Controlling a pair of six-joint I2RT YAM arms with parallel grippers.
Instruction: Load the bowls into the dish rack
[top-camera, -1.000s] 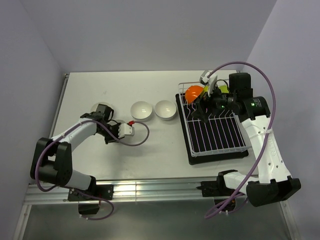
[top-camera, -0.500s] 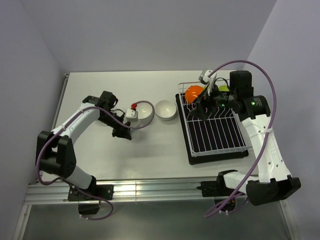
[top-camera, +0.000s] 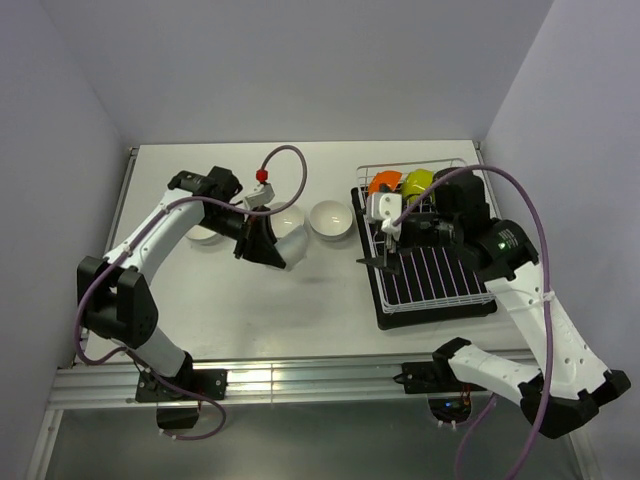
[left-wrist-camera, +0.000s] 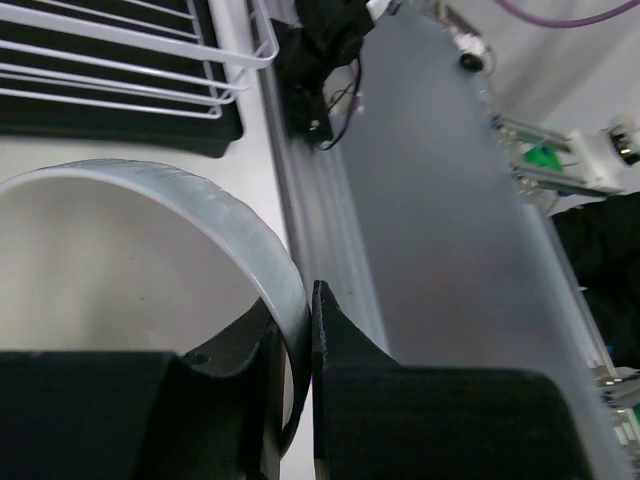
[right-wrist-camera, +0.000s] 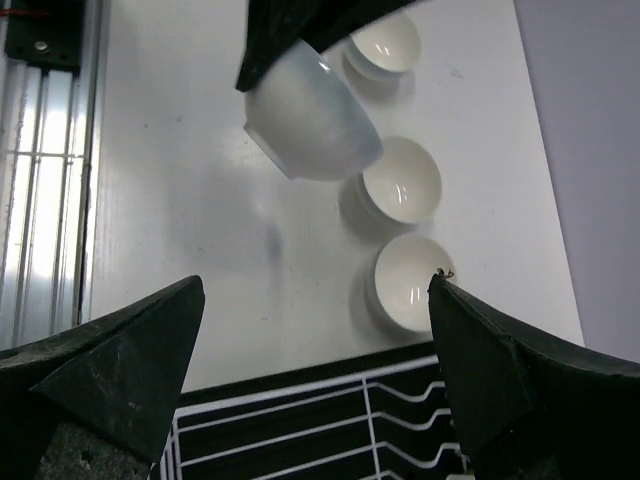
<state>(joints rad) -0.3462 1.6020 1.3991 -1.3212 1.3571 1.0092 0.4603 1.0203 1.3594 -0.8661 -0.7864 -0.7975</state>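
Top external view showed the dish rack (top-camera: 430, 270) on its black tray (left-wrist-camera: 120, 130). It held an orange bowl (top-camera: 383, 184) and a lime green bowl (top-camera: 418, 180), which stood on edge side by side at its far end. The right gripper (top-camera: 388, 258) hung over the rack's left side, its fingers (right-wrist-camera: 110, 370) spread wide apart.

Left of the rack, the left gripper (top-camera: 262, 243) held a white bowl (top-camera: 290, 247) tilted and lifted off the table (top-camera: 320, 290). In the left wrist view its fingers (left-wrist-camera: 420, 420) pinched that bowl's rim.

Three more white bowls sat upright on the table to the rack's left. The nearest bowl (right-wrist-camera: 410, 282) lay just beside the rack, the middle bowl (right-wrist-camera: 400, 180) beyond it, and the farthest bowl (right-wrist-camera: 385, 42) well apart from the rack.
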